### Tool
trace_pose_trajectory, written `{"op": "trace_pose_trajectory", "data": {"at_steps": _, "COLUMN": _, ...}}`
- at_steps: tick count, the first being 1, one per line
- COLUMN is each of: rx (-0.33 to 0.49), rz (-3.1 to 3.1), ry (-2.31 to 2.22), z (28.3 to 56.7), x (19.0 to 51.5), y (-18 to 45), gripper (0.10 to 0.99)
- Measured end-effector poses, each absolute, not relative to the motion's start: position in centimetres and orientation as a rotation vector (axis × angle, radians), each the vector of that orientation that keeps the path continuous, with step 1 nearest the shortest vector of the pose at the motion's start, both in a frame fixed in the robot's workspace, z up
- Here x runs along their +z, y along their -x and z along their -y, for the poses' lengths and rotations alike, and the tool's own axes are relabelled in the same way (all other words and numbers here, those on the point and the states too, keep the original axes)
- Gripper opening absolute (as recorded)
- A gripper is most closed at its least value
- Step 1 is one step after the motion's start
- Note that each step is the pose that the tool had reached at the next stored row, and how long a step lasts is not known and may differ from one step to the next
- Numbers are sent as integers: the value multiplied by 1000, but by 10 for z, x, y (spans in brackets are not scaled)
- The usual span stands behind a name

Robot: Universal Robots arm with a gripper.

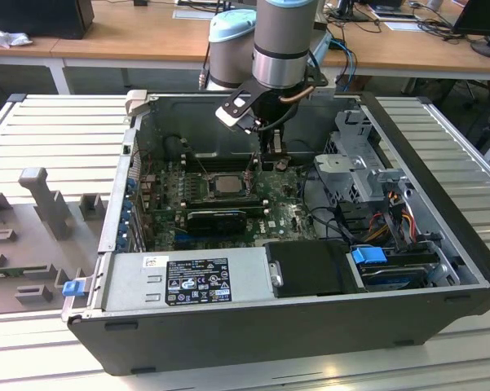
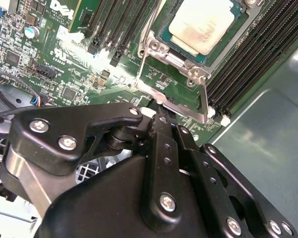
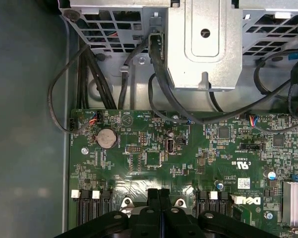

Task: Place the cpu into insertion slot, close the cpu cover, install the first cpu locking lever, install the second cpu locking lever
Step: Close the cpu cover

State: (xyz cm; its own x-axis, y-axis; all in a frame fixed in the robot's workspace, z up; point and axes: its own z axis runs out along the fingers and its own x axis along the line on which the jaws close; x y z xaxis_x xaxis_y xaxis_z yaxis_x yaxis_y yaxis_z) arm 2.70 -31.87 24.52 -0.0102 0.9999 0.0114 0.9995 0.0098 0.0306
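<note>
Our gripper (image 1: 274, 156) has its jaws together by the free edge of the open cpu cover, at 2 o'clock of the cpu (image 1: 226, 182) in the exterior view. It's a flat, hinged metal frame, so we'd press its free edge.

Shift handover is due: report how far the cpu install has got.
Done: the cpu sits in the insertion slot. In hand: the shut claw is at the free edge of the cpu cover, which stands open. Left: closing it and the two locking steps.

CPU seated, cover open.
I see the cpu (image 2: 203, 25) lying flat, pale face up, in the dark-framed insertion slot (image 1: 199, 187); the cpu cover (image 2: 204, 96), a silvery windowed frame, is swung off beside it.
</note>
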Motion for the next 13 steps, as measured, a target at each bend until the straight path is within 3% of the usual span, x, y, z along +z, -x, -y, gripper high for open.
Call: {"op": "trace_pose_trajectory", "data": {"at_steps": 13, "rx": 47, "rz": -2223, "ry": -2201, "z": 319, "x": 245, "y": -23, "gripper": 106}}
